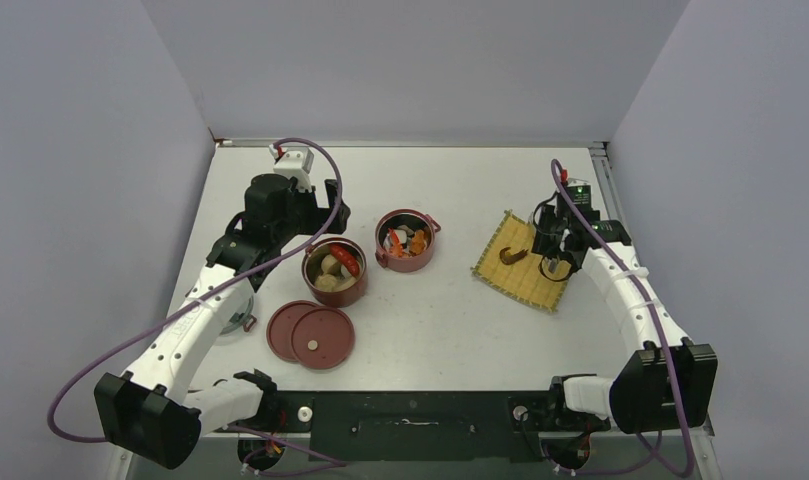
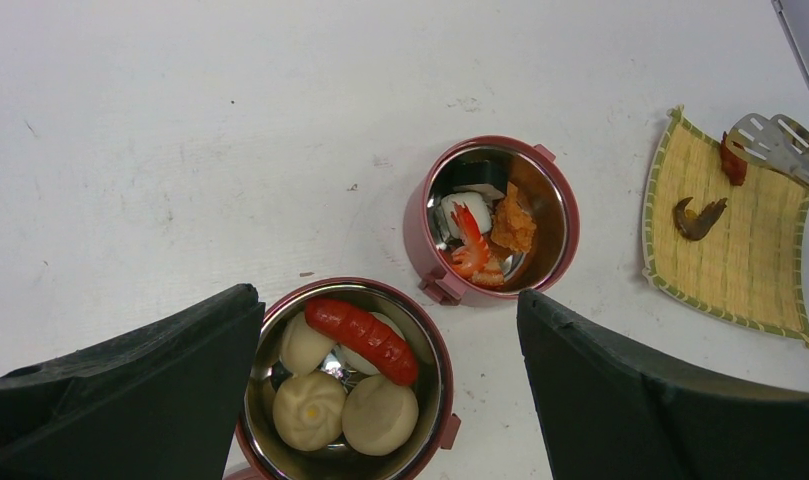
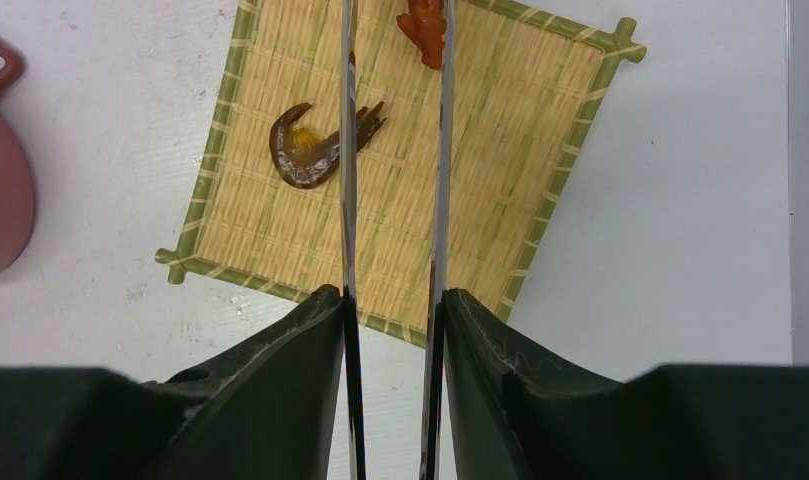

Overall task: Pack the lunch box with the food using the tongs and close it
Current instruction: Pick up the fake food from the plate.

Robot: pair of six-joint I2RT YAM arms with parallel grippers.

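The lunch box stands as two open dark-red bowls. The nearer bowl [image 1: 334, 271] [image 2: 435, 340] holds pale round buns [image 2: 308, 409] and a red sausage [image 2: 361, 338]. My left gripper [image 1: 327, 216] [image 2: 385, 300] hangs open high above the table, holding nothing. The farther bowl [image 1: 407, 240] [image 2: 560, 195] holds shrimp and orange bits. My right gripper [image 1: 558, 262] [image 3: 392, 295] is shut on the silver tongs [image 3: 348, 200] [image 2: 780, 145] over the yellow mat [image 1: 523, 275] [image 3: 500, 150]. A red piece [image 3: 425, 25] lies at the tong tips; a brown shrimp-like piece [image 3: 305, 155] lies left of them.
Two flat dark-red lids [image 1: 311, 334] lie overlapping on the table in front of the nearer bowl. Grey walls close in the table at left, back and right. A metal rail [image 1: 605, 175] runs along the right edge beside the mat.
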